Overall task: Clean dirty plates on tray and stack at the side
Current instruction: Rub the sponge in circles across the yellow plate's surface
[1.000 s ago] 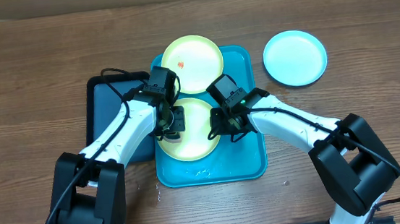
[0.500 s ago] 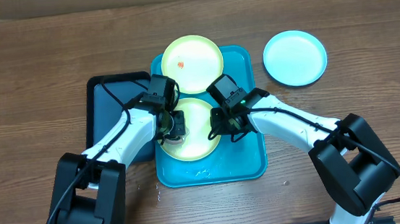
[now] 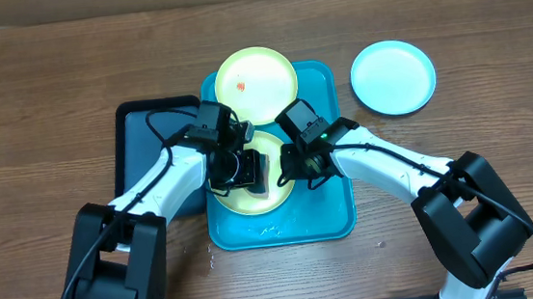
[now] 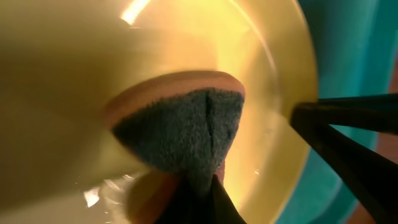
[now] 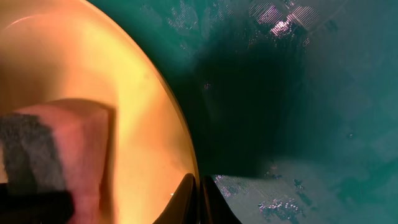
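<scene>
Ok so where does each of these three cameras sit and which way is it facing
Overhead: fixed above the wooden table, facing straight down on the tray; left arm and right arm both show.
Left wrist: on the left arm, facing down its left claw, shut on a sponge against the yellow-green plate.
Right wrist: on the right arm, facing down its right claw, pinching that plate's rim over the wet tray.
Shared: both wrist views show the same plate and sponge.
</scene>
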Robot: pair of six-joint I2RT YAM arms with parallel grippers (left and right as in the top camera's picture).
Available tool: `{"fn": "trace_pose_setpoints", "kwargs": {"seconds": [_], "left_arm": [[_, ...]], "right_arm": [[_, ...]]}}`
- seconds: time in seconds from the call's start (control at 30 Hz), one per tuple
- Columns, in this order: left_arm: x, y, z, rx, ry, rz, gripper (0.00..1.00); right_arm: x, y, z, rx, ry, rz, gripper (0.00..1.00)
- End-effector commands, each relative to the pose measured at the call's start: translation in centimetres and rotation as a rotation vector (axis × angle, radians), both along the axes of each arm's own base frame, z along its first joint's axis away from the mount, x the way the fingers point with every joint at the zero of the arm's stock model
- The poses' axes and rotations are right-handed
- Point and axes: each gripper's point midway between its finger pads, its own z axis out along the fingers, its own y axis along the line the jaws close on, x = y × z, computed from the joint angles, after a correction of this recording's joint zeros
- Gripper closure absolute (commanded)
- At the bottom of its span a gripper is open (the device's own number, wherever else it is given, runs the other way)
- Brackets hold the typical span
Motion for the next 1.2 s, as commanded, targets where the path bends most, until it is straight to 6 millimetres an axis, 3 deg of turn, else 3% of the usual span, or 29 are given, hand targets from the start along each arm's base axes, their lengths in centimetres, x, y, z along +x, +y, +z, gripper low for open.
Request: {"fn": "trace_pose_setpoints", "kwargs": {"seconds": [0.0,0.17,0.5,0.9,1.17], "left_arm": [[2.4,-0.9,4.2,-0.113,-0.098,-0.031,0.96],[3.7,0.0,6.7,-0.082,-0.186,-0.009,0.96],[3.3,6.3,3.7,0.289,-0.149,0.114,0.96],[2.0,6.9,1.9,0.319,-0.104,0.117,0.96],[1.2,6.7,-0.9,0.337,-0.021,0.092,0.96]], "right_arm": [[-0.1,0.0,0.1,-0.002,-0.011,0.009,0.96],[0.0,0.1,0.1,0.001,-0.014,0.009,0.96],[0.1,0.2,0.2,0.005,-0.020,0.009,0.96],[0.1,0.2,0.2,0.005,-0.020,0.009,0.96],[0.1,0.2,0.2,0.005,-0.020,0.009,0.96]]}}
